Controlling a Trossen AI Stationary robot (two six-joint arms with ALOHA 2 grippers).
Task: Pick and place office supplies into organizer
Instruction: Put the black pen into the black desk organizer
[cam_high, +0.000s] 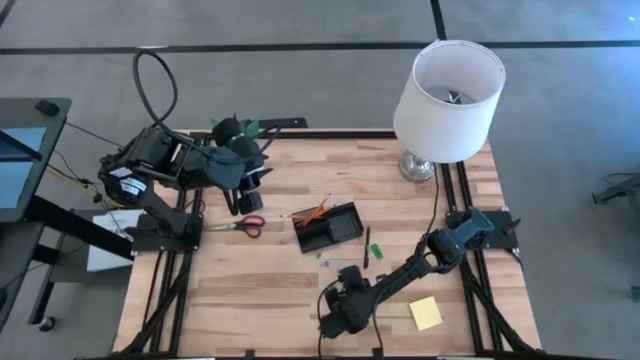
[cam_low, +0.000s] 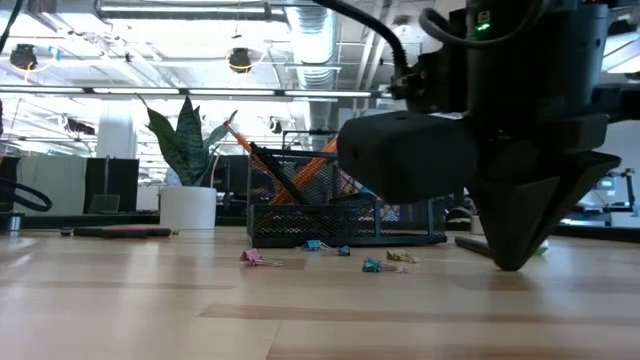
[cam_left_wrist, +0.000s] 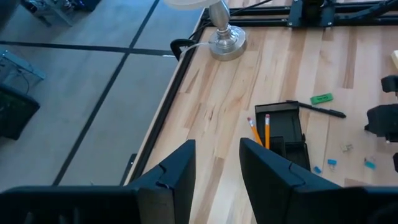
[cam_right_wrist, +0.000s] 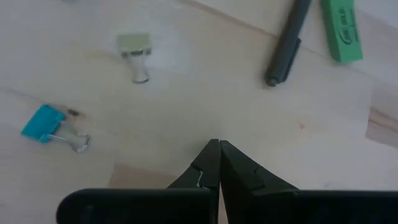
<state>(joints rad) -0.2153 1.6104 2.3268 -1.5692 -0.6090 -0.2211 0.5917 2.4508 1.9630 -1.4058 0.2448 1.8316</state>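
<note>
The black organizer stands mid-table with orange pencils leaning out of it. Red-handled scissors lie to its left. A black pen and a small green block lie to its right, and several small clips are scattered in front of it. A yellow sticky-note pad lies near the front right. My right gripper is shut, pointing steeply down just over the bare wood near a blue clip and a pale clip. My left gripper hangs open and empty, high over the far left.
A white-shaded lamp stands at the far right corner, with its metal base on the wood. A potted plant stands at the far left edge behind my left arm. Bare wood lies along the near left of the table.
</note>
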